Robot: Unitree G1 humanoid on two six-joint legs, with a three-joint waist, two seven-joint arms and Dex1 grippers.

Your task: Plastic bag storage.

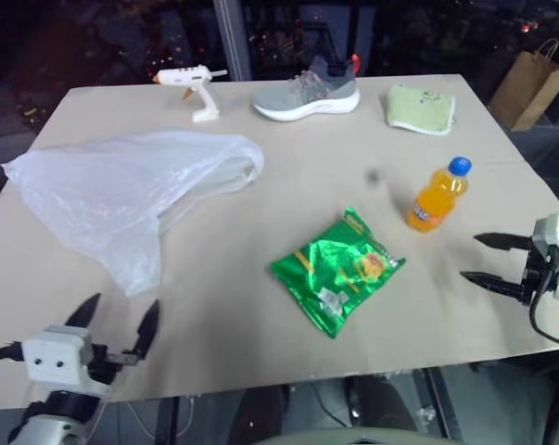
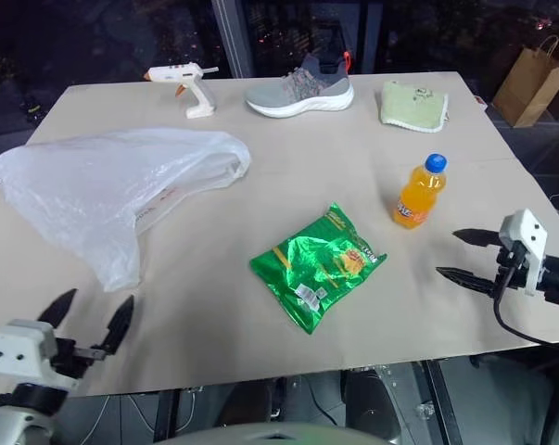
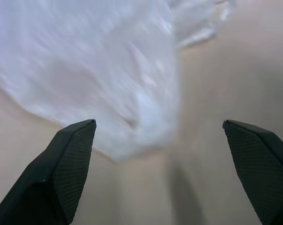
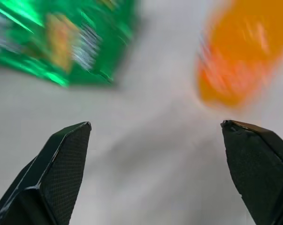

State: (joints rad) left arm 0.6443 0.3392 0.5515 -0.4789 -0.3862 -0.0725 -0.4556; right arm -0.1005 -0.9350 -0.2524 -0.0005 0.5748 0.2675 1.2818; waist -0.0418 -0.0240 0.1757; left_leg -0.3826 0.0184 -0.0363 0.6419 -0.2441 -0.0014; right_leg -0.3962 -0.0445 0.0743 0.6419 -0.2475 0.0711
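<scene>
Large thin translucent white crinkly plastic bag (image 1: 121, 199) lying flat across the upper left of the frame in the head views, on the beige cardboard-topped bench (image 1: 260, 306). Long axis running roughly left to right, with a narrower tail drooping down toward the lower left and a looped handle end at the right, near frame centre. Faint red print visible on the lower side in the right eye view.

Left gripper (image 1: 119, 324) sitting at the lower left corner, black fingers (image 1: 149, 324) spread wide, nothing between them. Pointing up-frame, straight at that drooping tail of the bag, just short of it and not touching. Same story in the left wrist view: bag tip hanging between and ahead of the two spread fingers, apart from both.

Right gripper (image 1: 486, 258) way over at the right edge, fingers released too, aimed toward frame centre, with the orange drink bottle with a blue cap (image 1: 437, 195) and the shiny green foil snack packet (image 1: 337, 269) lying between it and the bag. Well apart from the bag.

So: left arm clearly the nearer one, probably the one to go in first, pushing up-frame onto the tail. Thin film lying flat on the bench, so likely slippery to pinch without bunching it up.
</scene>
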